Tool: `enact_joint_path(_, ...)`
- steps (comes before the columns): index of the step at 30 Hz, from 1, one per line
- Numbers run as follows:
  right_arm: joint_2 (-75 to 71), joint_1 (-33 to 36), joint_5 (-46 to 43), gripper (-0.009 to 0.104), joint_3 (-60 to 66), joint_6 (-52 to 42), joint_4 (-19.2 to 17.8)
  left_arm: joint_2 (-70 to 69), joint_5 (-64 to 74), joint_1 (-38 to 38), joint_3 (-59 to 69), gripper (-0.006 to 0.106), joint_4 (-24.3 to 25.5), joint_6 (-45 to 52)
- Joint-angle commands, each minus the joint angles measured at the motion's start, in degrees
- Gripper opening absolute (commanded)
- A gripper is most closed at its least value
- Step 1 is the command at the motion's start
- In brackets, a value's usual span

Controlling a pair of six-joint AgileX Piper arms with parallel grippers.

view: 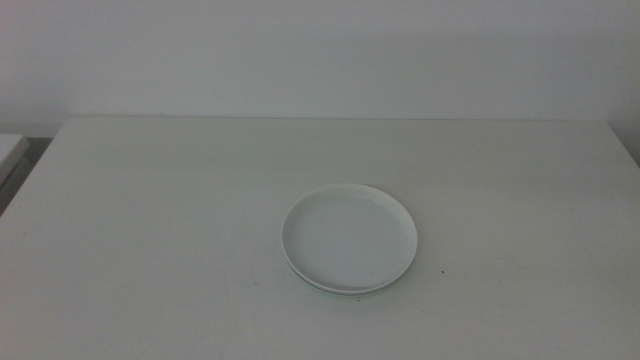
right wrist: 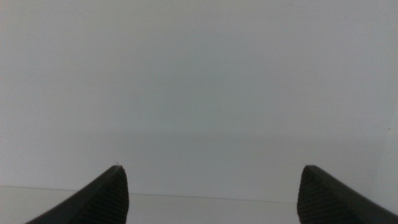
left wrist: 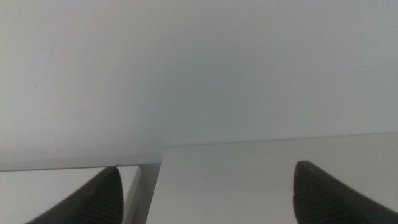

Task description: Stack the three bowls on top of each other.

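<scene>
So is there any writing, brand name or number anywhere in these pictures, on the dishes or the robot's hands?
None: no readable text in any view.
The white bowl atop the stack is plain, with no print or logo.
The table carries no label.
The left hand and right hand, both open, show only dark ribbed pads without markings.

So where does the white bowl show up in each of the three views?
Middle view: white bowl sits just right of centre on the table, on top of the stack.
Left wrist view: not in it.
Right wrist view: not in it.
Shared landmark: the table's far edge against the wall.
</scene>
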Motion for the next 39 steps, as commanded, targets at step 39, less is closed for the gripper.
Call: enact_joint_path(39, -22.9, -0.16, -12.96, 0.093, 38.44, 0.36, -1.45, -39.32, -11.3, 0.06, 48.66, 0.094, -7.74, -0.07)
